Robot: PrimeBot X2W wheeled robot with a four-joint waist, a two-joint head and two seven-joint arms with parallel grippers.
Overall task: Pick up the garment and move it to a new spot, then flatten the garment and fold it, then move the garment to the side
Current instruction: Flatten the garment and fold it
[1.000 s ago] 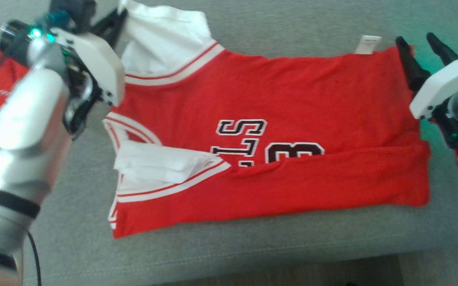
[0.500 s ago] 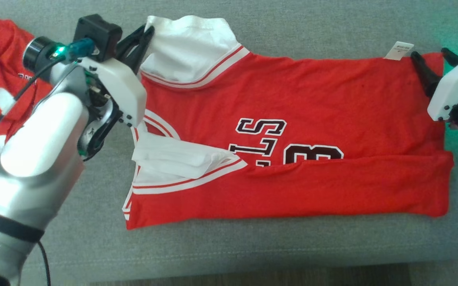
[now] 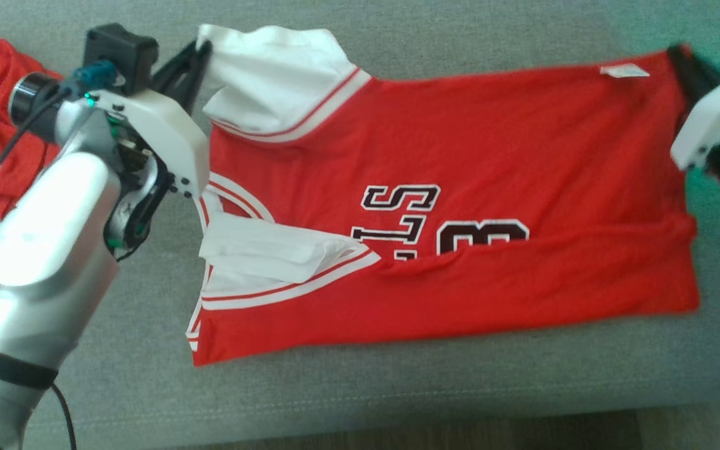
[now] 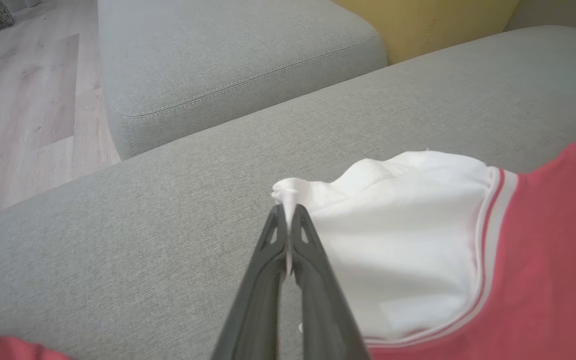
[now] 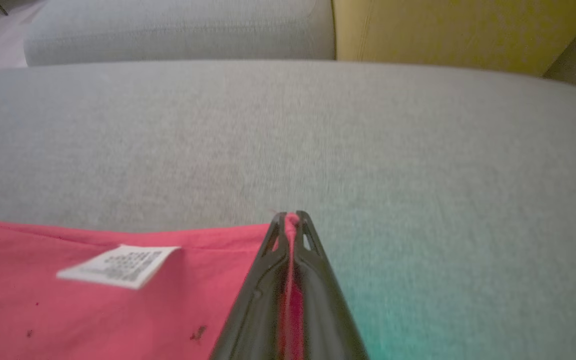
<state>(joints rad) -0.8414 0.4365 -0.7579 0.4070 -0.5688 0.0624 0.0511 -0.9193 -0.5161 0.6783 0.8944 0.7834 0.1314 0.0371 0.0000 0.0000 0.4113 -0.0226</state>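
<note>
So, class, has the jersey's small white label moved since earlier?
Yes: the small white label flipped from the grey sofa cushion onto the red jersey, inside its hem.

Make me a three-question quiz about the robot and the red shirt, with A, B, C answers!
1. Where does the left gripper hold the jersey?
A. its white sleeve
B. a zip
C. a hood

2. What colour is the sofa?
A. grey
B. blue
C. black

3. How is the right gripper?
A. wide open
B. shut on the jersey's corner
C. holding a cup

Answers:
1 A: white cloth sits pinched between its fingers.
2 A: the cushion around the jersey is grey.
3 B: red cloth shows between its closed fingers.
</note>
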